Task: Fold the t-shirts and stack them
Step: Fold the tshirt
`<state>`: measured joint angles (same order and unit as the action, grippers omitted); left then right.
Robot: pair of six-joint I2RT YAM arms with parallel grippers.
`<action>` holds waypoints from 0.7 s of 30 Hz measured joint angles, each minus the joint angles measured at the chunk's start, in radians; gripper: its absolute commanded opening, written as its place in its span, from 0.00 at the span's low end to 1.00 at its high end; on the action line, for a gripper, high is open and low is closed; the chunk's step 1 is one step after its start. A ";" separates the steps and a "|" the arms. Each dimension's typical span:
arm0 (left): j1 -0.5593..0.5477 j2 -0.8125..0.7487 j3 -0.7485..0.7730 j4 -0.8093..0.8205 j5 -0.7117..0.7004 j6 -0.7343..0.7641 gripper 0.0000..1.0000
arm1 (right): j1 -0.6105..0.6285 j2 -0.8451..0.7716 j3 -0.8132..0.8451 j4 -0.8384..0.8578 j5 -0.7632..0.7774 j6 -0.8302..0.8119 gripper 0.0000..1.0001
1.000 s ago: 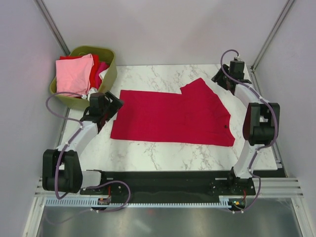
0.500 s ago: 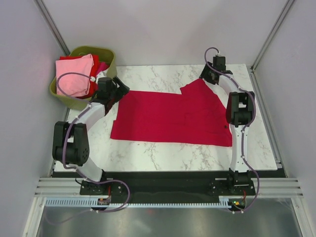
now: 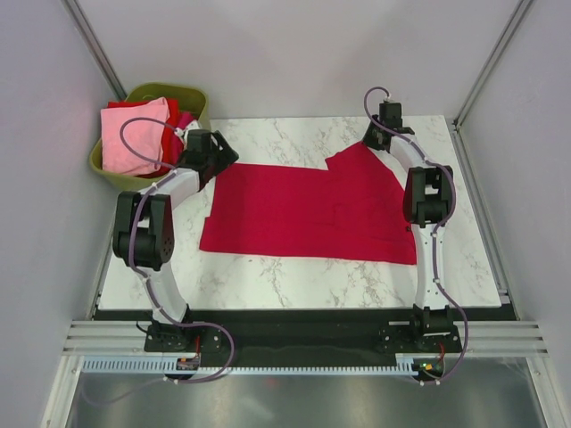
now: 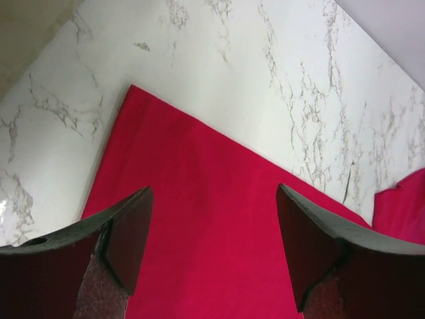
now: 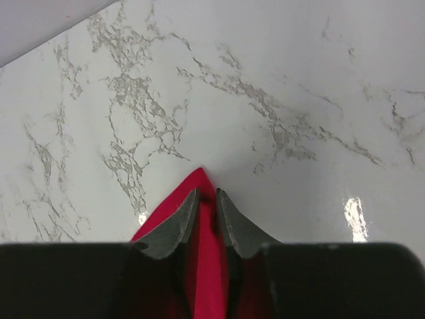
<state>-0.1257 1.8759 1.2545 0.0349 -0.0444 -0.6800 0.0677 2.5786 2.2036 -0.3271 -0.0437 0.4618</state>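
A crimson red t-shirt [image 3: 312,209] lies spread flat on the marble table [image 3: 268,276], its small dark neck label [image 3: 409,229] near the right edge. My left gripper [image 3: 219,157] hovers over the shirt's far left corner; in the left wrist view it [image 4: 212,193] is open, with red cloth [image 4: 199,199] below the jaws. My right gripper [image 3: 376,141] is at the far right sleeve tip; in the right wrist view it [image 5: 206,194] is shut on a pinched ridge of the red cloth [image 5: 199,178]. A light pink shirt [image 3: 132,141] and a magenta one [image 3: 185,119] lie in the basket.
An olive-green plastic basket [image 3: 198,96] stands at the far left corner, just behind my left arm. Grey walls close in the back and both sides. A black rail with the arm bases [image 3: 303,334] runs along the near edge.
My left arm has stretched farther toward the back. My left gripper moved to the shirt's far left corner. My right gripper moved left onto the sleeve tip.
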 measured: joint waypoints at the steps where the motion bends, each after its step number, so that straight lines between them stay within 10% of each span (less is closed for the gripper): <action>1: 0.000 0.010 0.011 -0.004 -0.002 0.015 0.81 | 0.000 0.004 0.005 -0.003 0.006 -0.002 0.12; 3: 0.000 0.024 0.029 -0.008 -0.003 0.044 0.80 | -0.001 0.008 0.008 -0.003 0.014 0.002 0.00; 21: -0.032 0.206 0.185 -0.113 -0.204 0.106 0.62 | -0.002 -0.071 -0.171 0.135 0.018 0.036 0.00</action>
<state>-0.1574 2.0823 1.4395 -0.0776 -0.2481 -0.5743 0.0662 2.5076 2.0327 -0.1921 -0.0257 0.4976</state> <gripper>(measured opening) 0.621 0.007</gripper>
